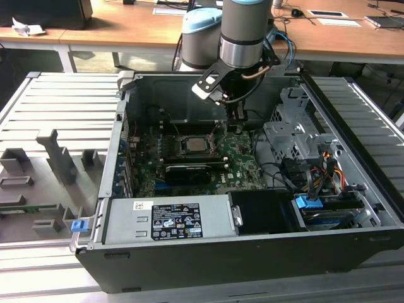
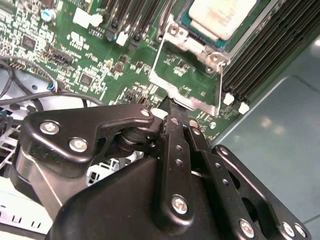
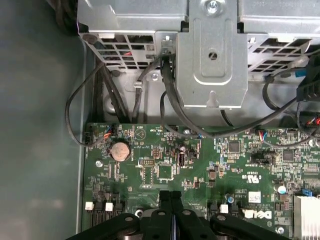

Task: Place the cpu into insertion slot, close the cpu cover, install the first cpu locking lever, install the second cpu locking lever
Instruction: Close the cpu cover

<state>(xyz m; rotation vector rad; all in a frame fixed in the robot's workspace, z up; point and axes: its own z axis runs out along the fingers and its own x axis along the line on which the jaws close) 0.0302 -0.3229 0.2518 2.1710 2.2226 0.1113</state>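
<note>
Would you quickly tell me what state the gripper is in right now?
The gripper: fingers closed together with nothing between them, tips close to the edge of the opened cpu cover.

Cpu [image 2: 222,15], a pale silvery square, lies flat in the slot [image 2: 184,20]; the slot is dark and metal-rimmed, set in the green board [image 2: 100,70]; in the exterior view it sits at 12 o'clock of the black card [image 1: 187,172]; the cover [image 2: 218,85], a thin grey frame, stands swung open off the slot's edge, with board visible through its window.
</note>
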